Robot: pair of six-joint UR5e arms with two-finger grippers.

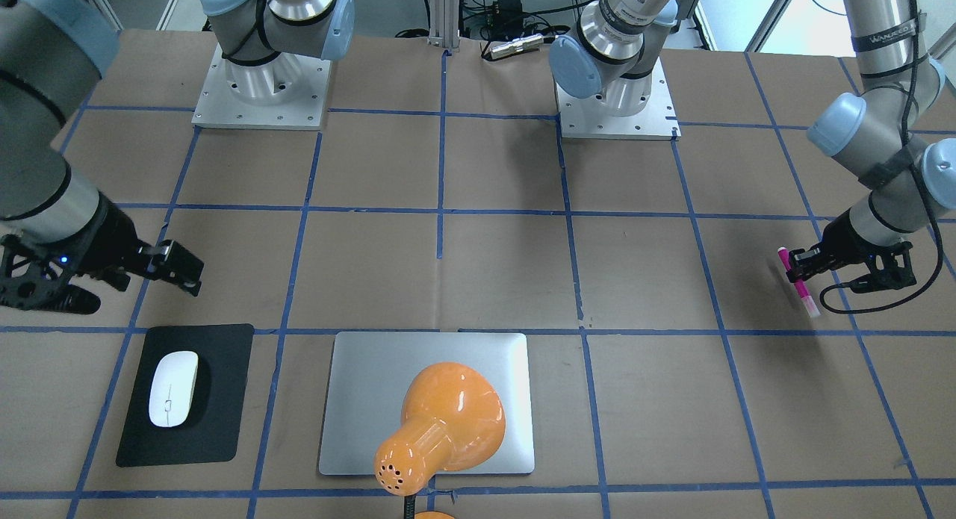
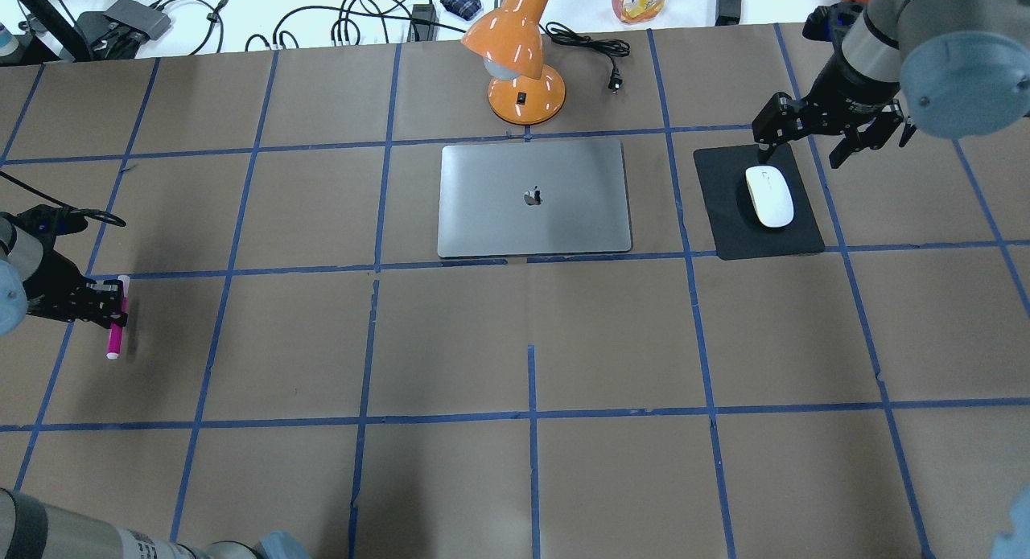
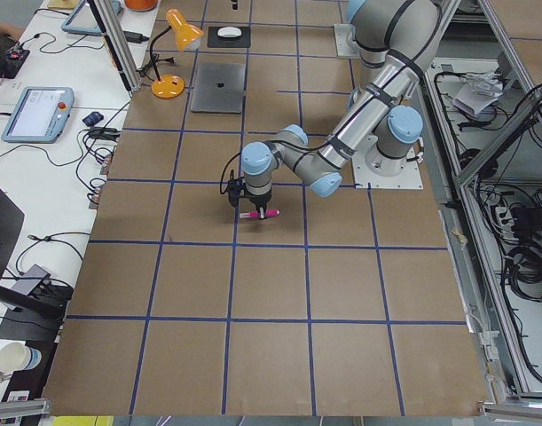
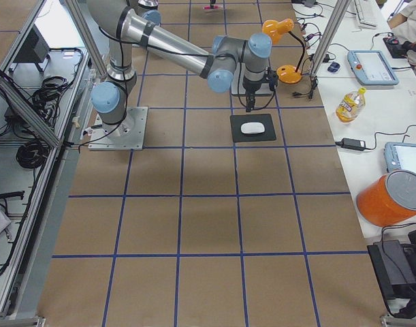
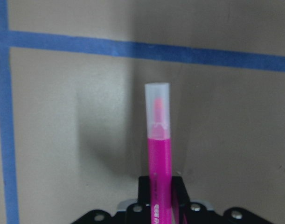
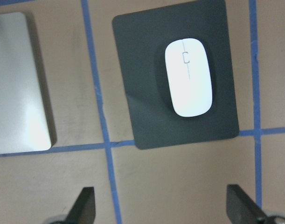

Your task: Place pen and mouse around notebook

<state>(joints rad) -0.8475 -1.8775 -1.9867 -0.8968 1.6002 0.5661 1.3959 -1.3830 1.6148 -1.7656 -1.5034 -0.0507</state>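
Magenta plastic stands out in the left wrist view. The left jaws are clenched on the barrel of the pen (image 5: 158, 158), its translucent pale cap points away from them, and its soft shadow lies off to one side on the paper. This view best shows the see-through cap. The overhead view instead places the pen far out at the left side of the worktop (image 2: 451, 342), well apart from the notebook (image 2: 533, 197).

The right jaws are released and spread wide. They hang above the matte black pad (image 6: 142, 116) without touching the mouse (image 6: 189, 77), which lies smooth, white and oval on the pad. Pad and notebook lie near each other, with a blue tape line (image 6: 98, 93) between them.

From the front-facing camera a glossy orange lamp (image 1: 448, 422) masks part of the silver lid. Overhead the lid shows whole, with rounded corners and a dark central logo. A broad stretch of brown paper, gridded in blue tape, lies between pen and notebook.
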